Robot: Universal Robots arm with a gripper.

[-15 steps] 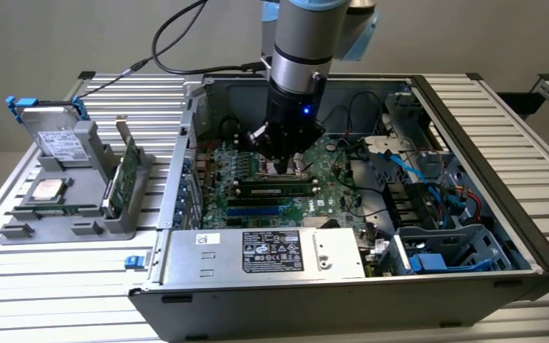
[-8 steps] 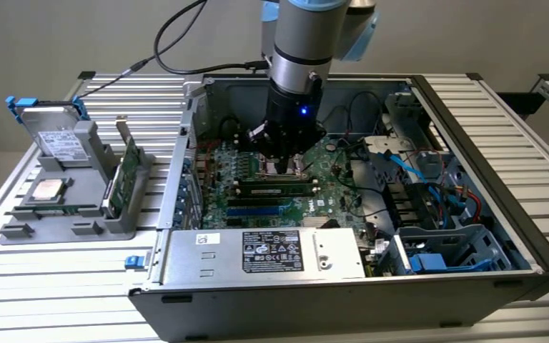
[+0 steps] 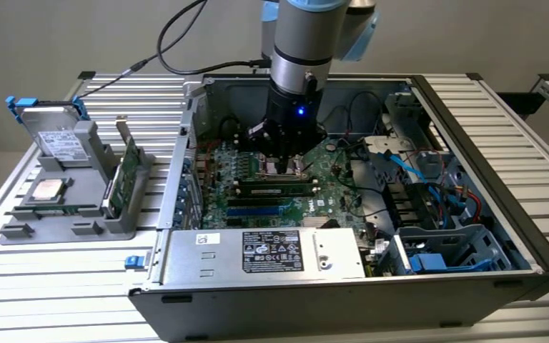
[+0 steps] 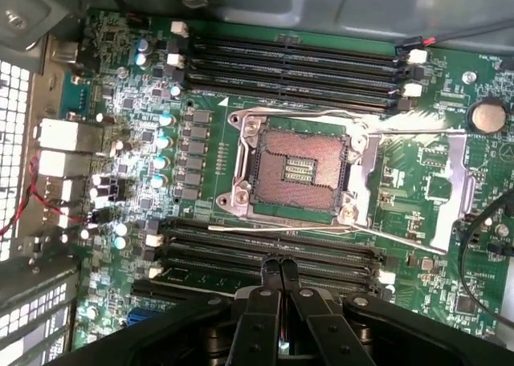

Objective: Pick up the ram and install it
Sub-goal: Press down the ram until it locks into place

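Observation:
The ram [image 3: 274, 190], a narrow green stick with black chips, stands seated in a slot of the motherboard [image 3: 337, 196] inside the open computer case, just in front of the empty processor socket [image 4: 297, 171]. My gripper [image 3: 289, 166] hangs low over the board between the socket and that slot. In the wrist view the gripper [image 4: 279, 266] is shut, its two black fingers pressed together with nothing between them, over the memory slots [image 4: 265, 246]. A thin green edge [image 4: 193, 275] runs in the slot beside the fingertips; whether they touch it I cannot tell.
A second bank of memory slots [image 4: 289, 65] lies beyond the socket. The power supply [image 3: 265, 254] and blue-cabled drive cage [image 3: 437, 243] fill the case's front. Outside, at the exterior view's left, a grey fixture [image 3: 26, 232] holds a hard drive [image 3: 60, 143], a processor chip [image 3: 46, 189] and an expansion card [image 3: 126, 171].

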